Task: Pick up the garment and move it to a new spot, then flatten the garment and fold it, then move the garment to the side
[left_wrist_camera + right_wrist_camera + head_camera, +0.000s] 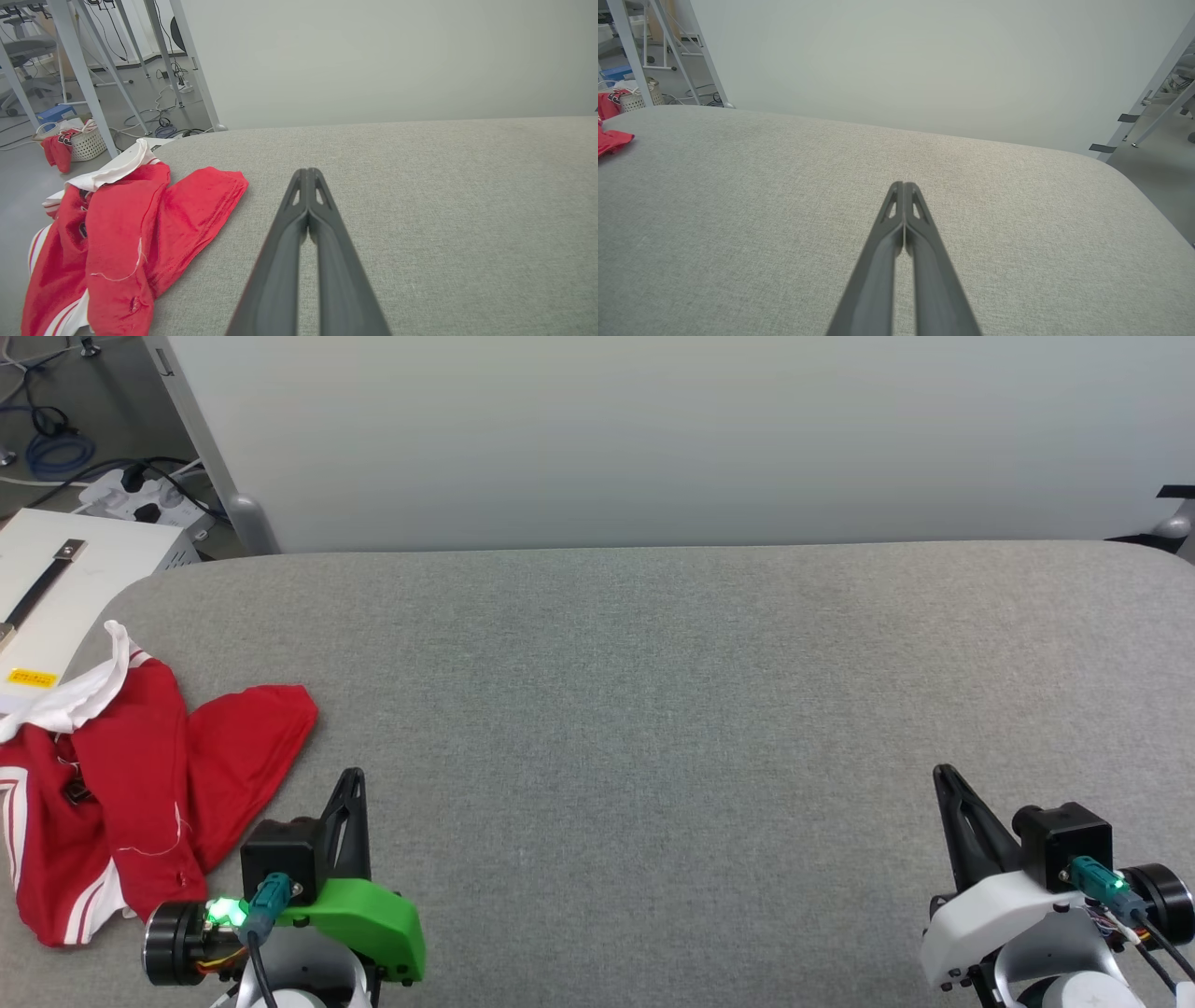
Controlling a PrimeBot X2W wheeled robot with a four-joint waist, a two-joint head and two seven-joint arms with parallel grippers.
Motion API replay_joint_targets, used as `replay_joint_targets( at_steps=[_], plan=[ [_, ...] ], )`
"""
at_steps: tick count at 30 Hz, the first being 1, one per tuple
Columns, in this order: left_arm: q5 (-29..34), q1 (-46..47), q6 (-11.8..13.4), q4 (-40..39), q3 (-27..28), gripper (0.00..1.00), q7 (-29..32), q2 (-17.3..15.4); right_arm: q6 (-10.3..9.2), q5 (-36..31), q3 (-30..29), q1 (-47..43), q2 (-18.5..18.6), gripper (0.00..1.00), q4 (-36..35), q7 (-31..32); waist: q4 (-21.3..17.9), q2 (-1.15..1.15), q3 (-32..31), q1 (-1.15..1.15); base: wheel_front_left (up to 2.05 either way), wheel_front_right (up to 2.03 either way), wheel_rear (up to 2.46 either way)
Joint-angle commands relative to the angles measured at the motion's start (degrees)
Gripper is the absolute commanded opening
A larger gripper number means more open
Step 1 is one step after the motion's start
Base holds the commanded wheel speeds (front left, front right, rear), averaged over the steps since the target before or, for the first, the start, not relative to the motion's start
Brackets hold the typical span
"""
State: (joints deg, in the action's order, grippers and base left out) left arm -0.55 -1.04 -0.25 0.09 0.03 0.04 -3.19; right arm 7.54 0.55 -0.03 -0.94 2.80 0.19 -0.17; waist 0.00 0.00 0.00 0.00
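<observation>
The garment (140, 784), a red jersey with white and striped trim, lies crumpled at the left edge of the grey table (653, 709). It shows again in the left wrist view (131, 233), and a corner of it at the left edge of the right wrist view (612, 140). My left gripper (353, 777) hovers just right of the garment, apart from it, its fingers pressed together and holding nothing (307, 173). At the lower right my right gripper (941, 773) is shut and empty, far from the garment (903, 185).
A pale wall panel (653, 439) stands behind the table's far edge. A white box (65, 579) sits off the table's left corner, with cables and a power strip (131, 495) on the floor. A white basket (86, 142) with red cloth stands on the floor beyond.
</observation>
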Motion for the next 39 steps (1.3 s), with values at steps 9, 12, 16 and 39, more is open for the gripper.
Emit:
replay_joint_targets(
  at_steps=[9,12,16,39],
  plan=[
    [0.55,1.04,0.25,-0.09,-0.03,0.0,-0.04,0.32,-0.05,-0.55,0.03,0.94,0.08,0.0,-0.19,0.17,0.0,0.0,0.0,0.0,0.0,0.0,0.0],
    [0.55,1.04,0.25,-0.09,-0.03,0.0,-0.04,0.32,-0.05,-0.55,0.03,0.94,0.08,0.0,-0.19,0.17,0.0,0.0,0.0,0.0,0.0,0.0,0.0],
    [-0.01,0.0,0.0,0.0,0.01,1.0,-0.01,0.0,0.0,0.01,0.01,0.0,0.0,1.0,0.0,-0.01,0.0,0.0,0.0,0.0,0.0,0.0,0.0],
    [-3.5,0.31,-0.43,2.44,-0.43,1.0,-2.59,0.04,-0.01,2.98,-1.42,0.24,0.0,1.0,1.21,-2.56,0.08,0.0,0.16,0.0,0.0,0.0,0.0]
  ],
)
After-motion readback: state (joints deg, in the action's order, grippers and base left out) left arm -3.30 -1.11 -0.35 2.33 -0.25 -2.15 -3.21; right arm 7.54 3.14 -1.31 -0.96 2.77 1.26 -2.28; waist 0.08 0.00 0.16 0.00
